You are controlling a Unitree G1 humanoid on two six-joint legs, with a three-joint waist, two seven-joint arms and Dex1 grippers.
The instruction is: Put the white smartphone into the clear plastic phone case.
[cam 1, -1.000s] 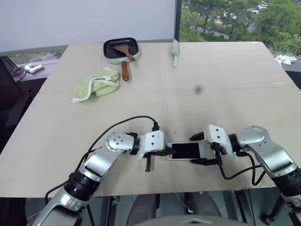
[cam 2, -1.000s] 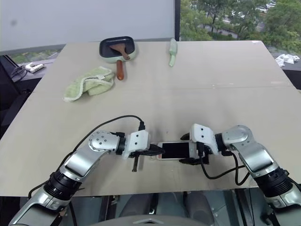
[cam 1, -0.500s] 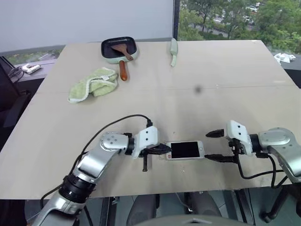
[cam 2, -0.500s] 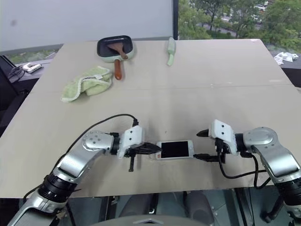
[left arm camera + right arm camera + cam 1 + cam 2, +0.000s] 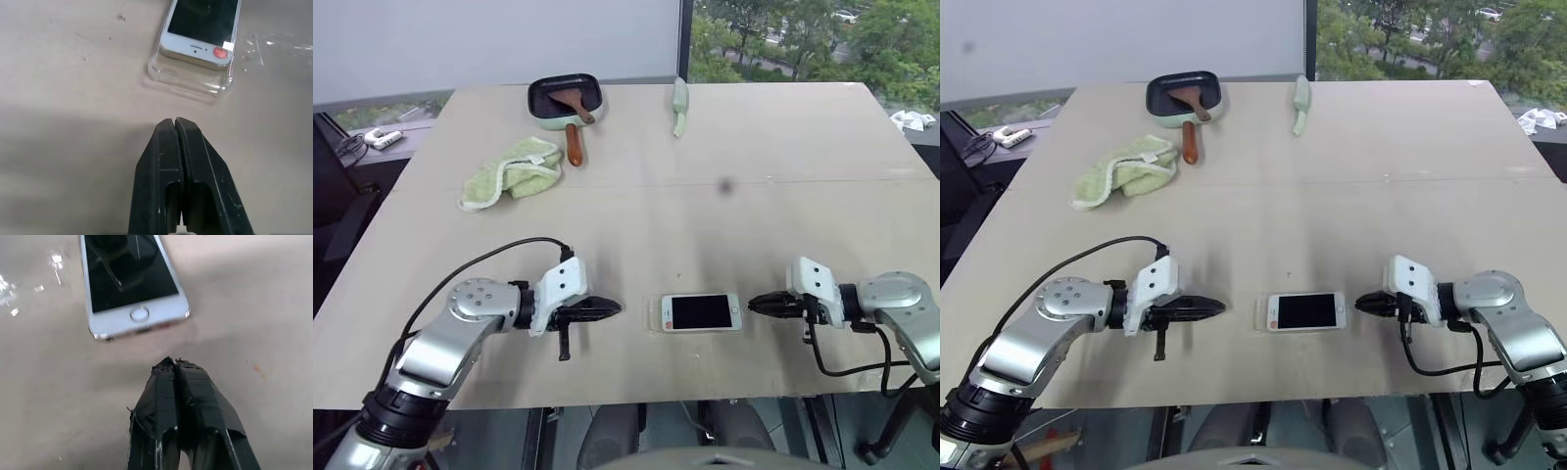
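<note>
The white phone (image 5: pixel 702 312) lies flat, screen up, near the front edge of the surface (image 5: pixel 754 215), resting on the clear case (image 5: pixel 190 83). In the left wrist view the case's see-through rim sticks out past the phone's end nearest the left gripper (image 5: pixel 615 308), so the phone sits on it rather than fully seated, as far as can be told. That gripper hovers to the phone's left, apart from it, its jaws pressed together and holding nothing. The right gripper (image 5: pixel 755 305) is on the other side, just off the end with the home button, its jaws also closed and empty. Both point inward at the phone. Far back on the surface are a green cloth (image 5: pixel 509 173), a dark pan (image 5: pixel 565 101) with a wooden spatula (image 5: pixel 572 116) in it, and a pale green tool (image 5: pixel 679 105)
</note>
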